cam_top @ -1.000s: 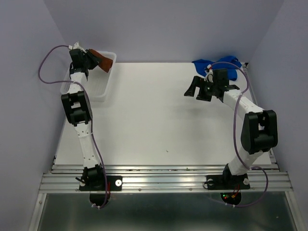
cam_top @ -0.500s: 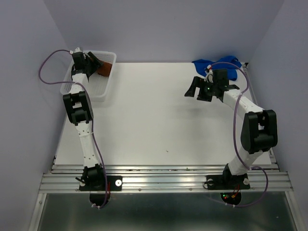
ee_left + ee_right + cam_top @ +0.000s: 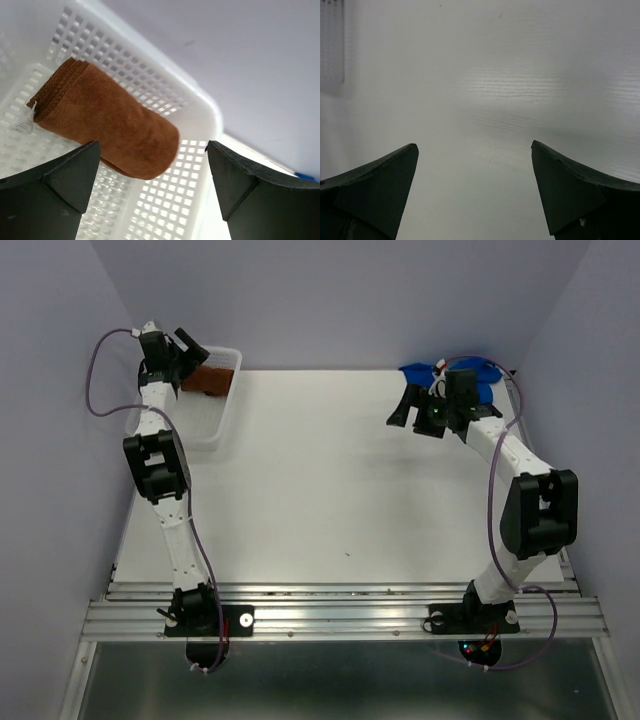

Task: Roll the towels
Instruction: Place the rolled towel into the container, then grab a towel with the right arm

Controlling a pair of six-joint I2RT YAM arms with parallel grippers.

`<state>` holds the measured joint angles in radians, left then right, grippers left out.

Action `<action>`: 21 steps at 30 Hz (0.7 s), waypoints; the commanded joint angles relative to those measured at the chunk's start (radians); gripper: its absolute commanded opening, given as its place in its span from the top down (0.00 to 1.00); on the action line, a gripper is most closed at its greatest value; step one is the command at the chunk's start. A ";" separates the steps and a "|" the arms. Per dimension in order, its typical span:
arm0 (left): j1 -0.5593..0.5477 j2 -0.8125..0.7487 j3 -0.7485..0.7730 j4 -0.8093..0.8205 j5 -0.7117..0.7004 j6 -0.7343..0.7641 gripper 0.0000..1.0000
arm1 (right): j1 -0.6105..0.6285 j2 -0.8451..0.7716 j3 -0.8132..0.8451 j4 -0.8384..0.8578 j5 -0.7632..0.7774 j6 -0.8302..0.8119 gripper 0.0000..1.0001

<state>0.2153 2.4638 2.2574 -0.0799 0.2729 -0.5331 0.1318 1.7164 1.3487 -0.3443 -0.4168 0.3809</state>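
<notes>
Left arm: reaches up along the left edge of the table (image 3: 330, 480) to the far-left corner, with its wrist over the white mesh basket (image 3: 203, 426).
Left gripper (image 3: 152, 147): jaws spread wide with nothing clamped. In the overhead view it hangs above the far end of the basket (image 3: 195, 350).
Basket: sits in the far-left corner of the table, long side running along the left edge. The left wrist view shows a perforated floor and walls.
Rust-brown towel (image 3: 105, 120): lies in the basket as a thick roll, at its far end (image 3: 210, 380). A small white tag shows at one end. It is seen through the gap between the fingers, and neither finger touches it.
Table centre: bare white surface between the two arms.
Right gripper (image 3: 412, 415): jaws spread wide, holding nothing. It sits near the far-right corner, fingers pointing left toward the middle. The right wrist view shows only table surface between the fingertips (image 3: 472, 147).
Blue towel (image 3: 482, 374): lies bunched and unrolled in the far-right corner of the table, just behind the right wrist. It is partly hidden by the wrist, and whether they touch cannot be told.
</notes>
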 commanded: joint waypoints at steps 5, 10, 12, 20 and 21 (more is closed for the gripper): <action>-0.002 -0.334 -0.042 -0.017 0.022 -0.002 0.01 | -0.037 0.131 0.303 -0.099 0.577 0.044 0.00; -0.086 -0.585 -0.235 -0.018 -0.076 0.065 0.01 | -0.121 0.326 0.548 -0.121 0.699 0.015 0.00; -0.152 -0.661 -0.373 -0.021 -0.206 0.076 0.01 | -0.130 0.447 0.640 -0.124 0.678 -0.037 0.00; -0.347 -0.931 -0.812 0.103 -0.294 0.005 0.01 | -0.141 0.811 1.087 -0.069 0.682 -0.233 0.00; -0.359 -0.943 -0.838 0.101 -0.307 0.008 0.01 | -0.141 0.831 1.093 -0.047 0.682 -0.247 0.00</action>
<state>-0.1268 1.5501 1.5459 -0.0139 0.0395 -0.5167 -0.0261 2.4874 2.3306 -0.4648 0.2363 0.2543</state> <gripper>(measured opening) 0.986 0.998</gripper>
